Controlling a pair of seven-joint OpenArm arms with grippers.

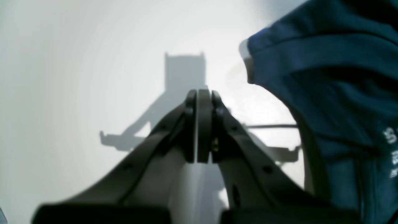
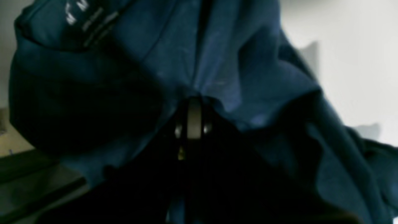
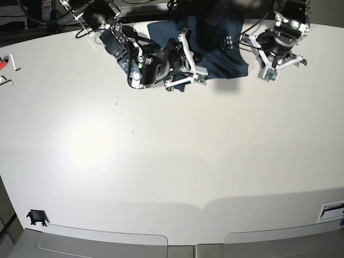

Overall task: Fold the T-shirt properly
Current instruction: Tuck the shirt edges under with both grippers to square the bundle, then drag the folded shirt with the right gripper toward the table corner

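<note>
The dark teal T-shirt [image 3: 217, 45] hangs bunched from my right gripper over the far middle of the white table [image 3: 161, 161], its near edge casting a shadow. In the right wrist view my right gripper [image 2: 194, 107] is shut on a gathered fold of the T-shirt [image 2: 242, 71], and cloth wraps round its fingertips. My left gripper [image 1: 199, 99] is shut with nothing between its fingers, hovering over bare table just left of the T-shirt [image 1: 335, 81], apart from it. White print on the cloth [image 1: 392, 149] shows at the right edge. In the base view my left arm [image 3: 277, 43] sits right of the shirt.
Small tools [image 3: 9, 63] lie at the table's far left edge. A little black object [image 3: 36, 217] sits at the near left corner and a white label [image 3: 330, 210] at the near right. Cables and equipment crowd the far edge behind the arms.
</note>
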